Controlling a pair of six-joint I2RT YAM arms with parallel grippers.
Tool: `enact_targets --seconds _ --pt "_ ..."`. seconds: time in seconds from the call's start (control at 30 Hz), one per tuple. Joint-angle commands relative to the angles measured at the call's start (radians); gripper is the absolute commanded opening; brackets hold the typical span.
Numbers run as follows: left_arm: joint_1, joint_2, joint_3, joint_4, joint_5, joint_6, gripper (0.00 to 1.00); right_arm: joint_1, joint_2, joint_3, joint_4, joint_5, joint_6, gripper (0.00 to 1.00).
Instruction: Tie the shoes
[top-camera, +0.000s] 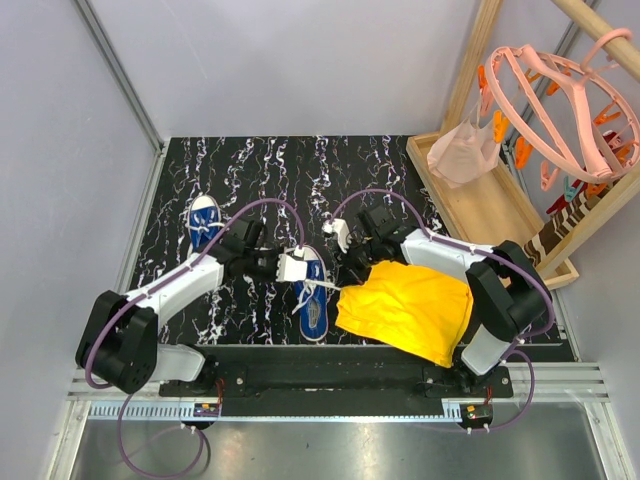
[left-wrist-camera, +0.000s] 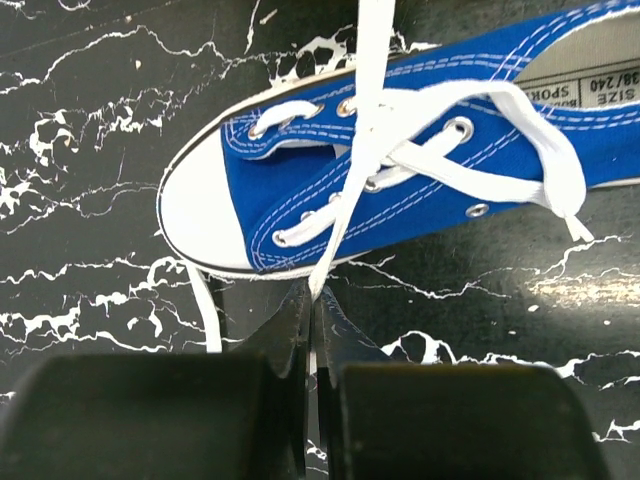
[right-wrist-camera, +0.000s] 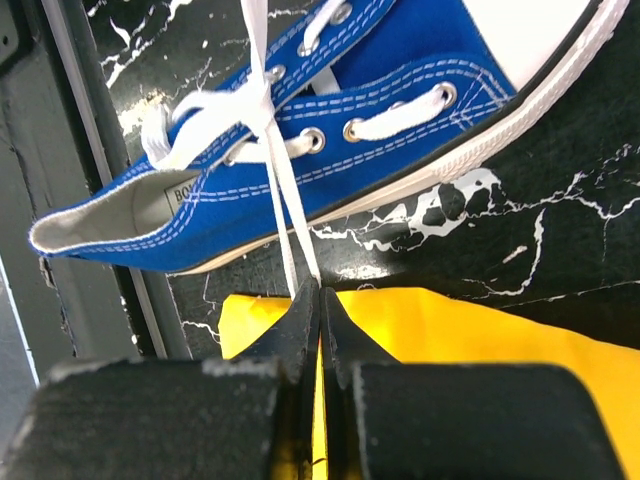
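A blue sneaker (top-camera: 312, 295) lies on the black marbled table (top-camera: 250, 170), between the two grippers. The left gripper (left-wrist-camera: 312, 300) is pinched tight on a white lace (left-wrist-camera: 340, 220) that rises from its tips, close to the toe cap. The right gripper (right-wrist-camera: 320, 298) is clamped on the other lace (right-wrist-camera: 283, 200), above a yellow cloth (right-wrist-camera: 480, 330). The second sneaker (top-camera: 204, 222) sits well apart, beyond the left gripper.

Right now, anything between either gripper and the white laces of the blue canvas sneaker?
Nothing visible. The left gripper and right gripper are each shut on a white lace of the blue canvas sneaker. The yellow cloth lies beneath the right gripper, not between.
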Motion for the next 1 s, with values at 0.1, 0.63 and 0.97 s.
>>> enact_targets --seconds 0.1,0.63,0.97 --pt "0.042 -0.013 -0.012 0.004 -0.05 0.065 0.0 -0.009 -0.046 -0.018 -0.045 0.045 -0.044 0.0" --pt "0.088 0.051 0.007 0.01 -0.042 0.128 0.0 -0.024 -0.011 0.008 -0.096 0.059 -0.074 0.0" --pt "0.064 0.013 0.036 0.016 0.011 0.048 0.07 -0.015 0.028 0.112 -0.091 -0.045 -0.051 0.14"
